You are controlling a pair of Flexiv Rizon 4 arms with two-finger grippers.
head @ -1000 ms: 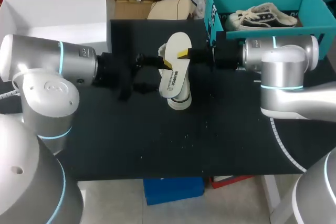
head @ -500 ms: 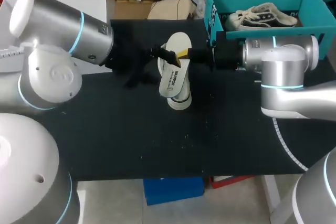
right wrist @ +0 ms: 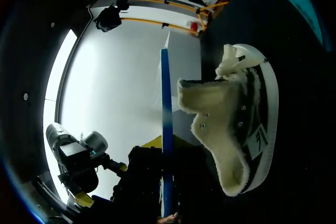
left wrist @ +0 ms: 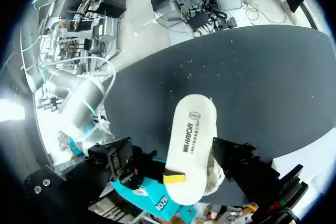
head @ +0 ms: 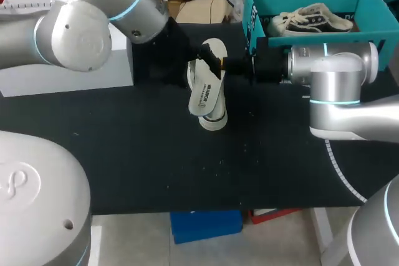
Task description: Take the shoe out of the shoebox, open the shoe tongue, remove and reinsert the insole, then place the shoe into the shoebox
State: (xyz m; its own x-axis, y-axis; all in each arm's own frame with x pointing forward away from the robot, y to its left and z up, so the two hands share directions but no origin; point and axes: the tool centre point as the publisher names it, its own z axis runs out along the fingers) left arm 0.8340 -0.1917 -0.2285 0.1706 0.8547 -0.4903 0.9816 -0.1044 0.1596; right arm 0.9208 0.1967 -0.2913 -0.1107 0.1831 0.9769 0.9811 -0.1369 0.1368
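Surface: dark mat (head: 156, 166) – it carries the shoe, with both arms reaching in over it.
Shoe: a white low sneaker (head: 213, 121), out of its box and nearest of the task's things. The right wrist view shows its fleecy opening turned toward the insole.
Insole: white, printed face up (head: 204, 88). It lies over the shoe and its long axis runs up and away toward the far edge. Whether the near end is tucked inside cannot be told.
Right pincer: clamped on the insole's far half (head: 218, 64), above the shoe's far part, coming in crosswise to the insole's length. A yellow tip lies on the printed face, and the insole's edge runs in between the fingers in the right wrist view.
Left pincer: above the shoe's far part, from its left, close against the insole's far end (head: 194, 60). It is open.
Shoebox: teal (head: 252, 10), beyond the shoe and to its right, with a second sneaker (head: 312, 20) inside.
Relation that counts: the insole already lies above the shoe, roughly along its length – the right arm has it, so any slide in or out would likely run along that axis.
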